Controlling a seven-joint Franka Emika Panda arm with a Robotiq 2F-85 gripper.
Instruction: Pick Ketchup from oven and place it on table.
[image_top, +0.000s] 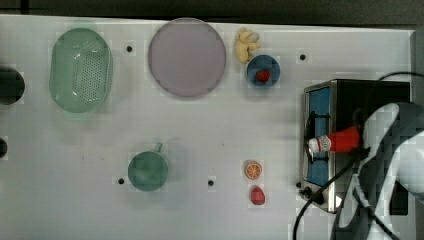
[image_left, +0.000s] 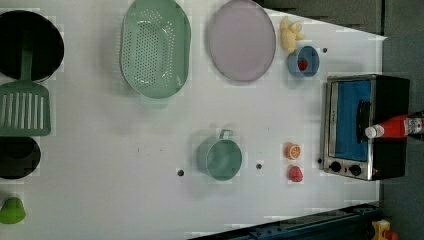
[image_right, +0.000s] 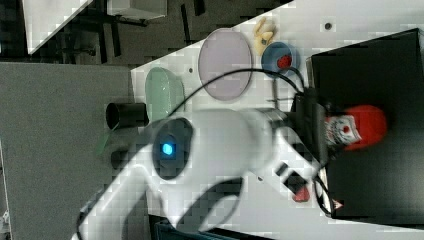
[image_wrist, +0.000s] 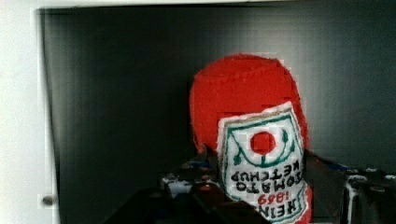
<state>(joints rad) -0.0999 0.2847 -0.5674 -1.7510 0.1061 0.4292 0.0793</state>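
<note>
The ketchup (image_wrist: 254, 154) fills the wrist view, clamped at its label between the end effector's (image_wrist: 261, 196) dark fingers above the oven's (image_top: 350, 95) black roof, while the top view adds its white cap jutting over the oven's door.

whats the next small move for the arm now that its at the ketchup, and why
Probably lift slightly and carry the ketchup toward the top view's left, out past the oven front. The gripper looks closed around the bottle near its label, and the bottle lies above the oven's top with its white cap over the door, while bare table lies just beyond, near the orange slice.
</note>
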